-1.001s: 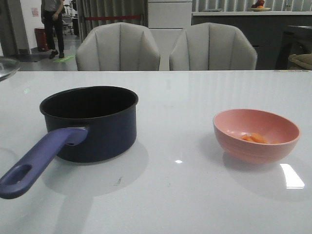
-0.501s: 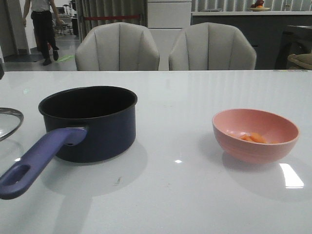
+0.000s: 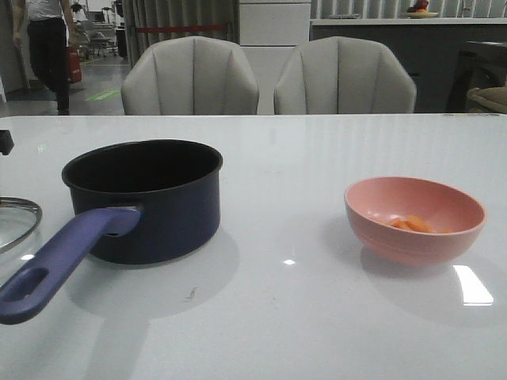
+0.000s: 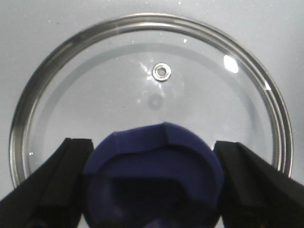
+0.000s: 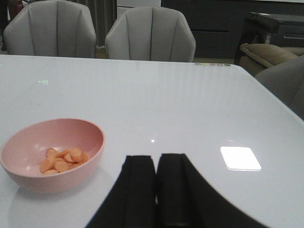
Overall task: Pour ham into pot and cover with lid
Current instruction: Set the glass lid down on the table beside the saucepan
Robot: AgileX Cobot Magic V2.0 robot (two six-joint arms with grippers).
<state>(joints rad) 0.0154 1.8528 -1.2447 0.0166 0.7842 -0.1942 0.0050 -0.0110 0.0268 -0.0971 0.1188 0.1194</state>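
**At the left edge of the front frame: lid under the left claw**

At the far left of your front view, the lid (image 3: 16, 222) lies low at the surface (image 3: 301, 317), cut off by the frame edge. Your left wrist view shows the left claw (image 4: 152, 190) spread wide, one black finger (image 4: 52, 185) on either side of the lid's dark blue knob (image 4: 154, 175); whether the pads touch the knob, you cannot tell. The glass disc and steel rim fill most of that frame.

The pot (image 3: 142, 198) stands left of centre, uncovered, its purple-blue handle (image 3: 59, 261) pointing toward the lower left corner. The pink bowl (image 3: 414, 218) sits well apart at the right, with the ham (image 5: 63, 160) lying inside as a small heap of orange pieces.

In your right wrist view the right claw (image 5: 156, 190) is closed, fingers pressed together on nothing, near the bowl but not touching it
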